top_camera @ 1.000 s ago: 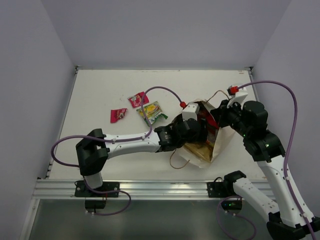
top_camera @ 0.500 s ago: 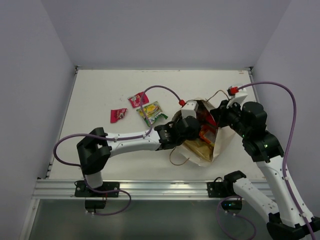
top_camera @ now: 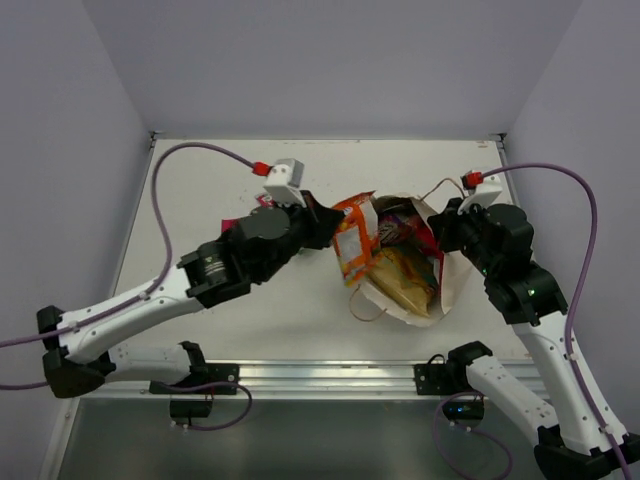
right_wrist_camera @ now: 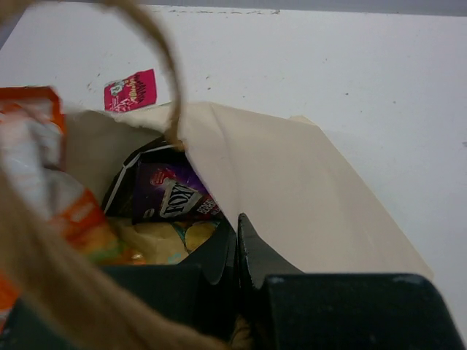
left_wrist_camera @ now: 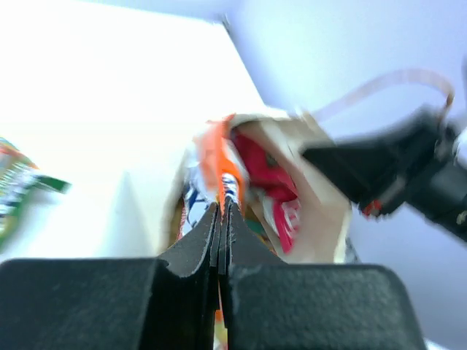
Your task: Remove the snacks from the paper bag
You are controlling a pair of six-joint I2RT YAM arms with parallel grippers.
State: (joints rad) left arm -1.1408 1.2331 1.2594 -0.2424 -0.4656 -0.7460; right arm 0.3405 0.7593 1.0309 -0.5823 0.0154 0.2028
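1. The jaws of the left arm (top_camera: 322, 224) are pinched shut on one glossy orange-and-white snack packet (top_camera: 352, 245), held upright at the left rim of the cream paper carrier bag (top_camera: 452, 282).
2. The jaws of the right arm (top_camera: 452, 228) are clamped narrow on the bag's wall, near one of its two brown cord handles (top_camera: 365, 308).
3. The bag lies towards the right edge of the white tabletop (top_camera: 400, 165), and bare surface runs from it to the far edge.
4. Inside the bag are one purple packet (right_wrist_camera: 175, 198), one yellow packet (top_camera: 402, 278) and one red packet (left_wrist_camera: 261, 162).
5. On the tabletop left of the bag lie two pink packets (right_wrist_camera: 131, 91) and one blurred green-yellow packet (left_wrist_camera: 13, 191).
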